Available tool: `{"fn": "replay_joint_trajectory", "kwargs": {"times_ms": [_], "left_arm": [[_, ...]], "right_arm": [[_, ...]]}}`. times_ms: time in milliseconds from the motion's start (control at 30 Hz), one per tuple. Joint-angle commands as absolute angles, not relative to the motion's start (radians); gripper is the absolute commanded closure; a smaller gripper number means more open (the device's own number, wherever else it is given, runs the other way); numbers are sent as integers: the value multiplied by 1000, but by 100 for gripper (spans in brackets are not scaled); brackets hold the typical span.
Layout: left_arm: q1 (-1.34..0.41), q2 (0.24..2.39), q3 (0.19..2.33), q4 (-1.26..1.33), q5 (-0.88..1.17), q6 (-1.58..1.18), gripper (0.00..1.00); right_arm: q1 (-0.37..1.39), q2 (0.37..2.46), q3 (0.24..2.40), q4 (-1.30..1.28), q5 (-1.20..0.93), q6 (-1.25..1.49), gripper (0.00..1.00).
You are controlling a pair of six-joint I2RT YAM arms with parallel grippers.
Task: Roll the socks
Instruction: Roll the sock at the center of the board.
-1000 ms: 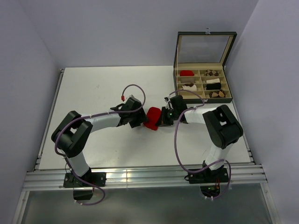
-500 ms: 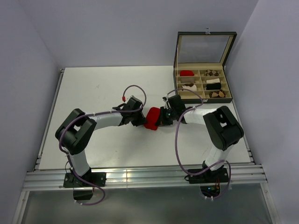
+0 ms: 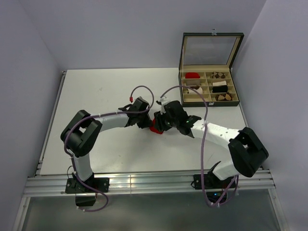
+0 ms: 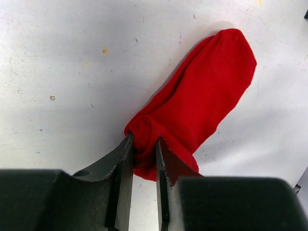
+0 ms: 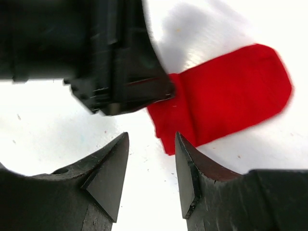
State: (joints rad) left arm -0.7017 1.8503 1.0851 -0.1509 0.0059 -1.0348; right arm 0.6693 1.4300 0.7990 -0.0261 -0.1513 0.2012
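Pinching the bunched end of the red sock (image 4: 202,96), the left gripper (image 4: 143,144) has its two fingers (image 4: 122,159) drawn in close, with a fold of fabric squeezed between them. From that pinch the sock runs flat along the white table (image 3: 96,96), up and to the right in the left wrist view. Its long axis lies on that diagonal and its rounded end points away from the fingers.

The right gripper (image 5: 151,137) stands slack with its jaws apart, holding nothing. In its own view the sock (image 5: 226,91) lies crosswise just beyond the fingertips, with the rounded end to the right. The left gripper's black body covers the other end. One corner of the fabric sits near the gap between the right fingers; I cannot tell whether they touch it.

From above, the left gripper (image 3: 147,122) and right gripper (image 3: 161,122) meet nose to nose near the middle of the table. Only a sliver of red (image 3: 155,127) shows between them. The open compartment case (image 3: 209,102) sits well apart at the far right.
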Motion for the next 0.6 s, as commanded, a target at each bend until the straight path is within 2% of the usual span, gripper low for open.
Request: {"fn": "replay_joint_trajectory", "kwargs": {"times_ms": [0, 333, 567], "left_arm": [[-706, 1893, 1094, -239, -15, -976, 79], [-706, 1893, 1117, -244, -9, -945, 79], [-704, 1904, 1138, -249, -9, -925, 77]], "right_arm": [[713, 1452, 807, -9, -72, 107, 49], [764, 1578, 822, -9, 57, 91, 49], [785, 1631, 825, -18, 35, 84, 53]]}}
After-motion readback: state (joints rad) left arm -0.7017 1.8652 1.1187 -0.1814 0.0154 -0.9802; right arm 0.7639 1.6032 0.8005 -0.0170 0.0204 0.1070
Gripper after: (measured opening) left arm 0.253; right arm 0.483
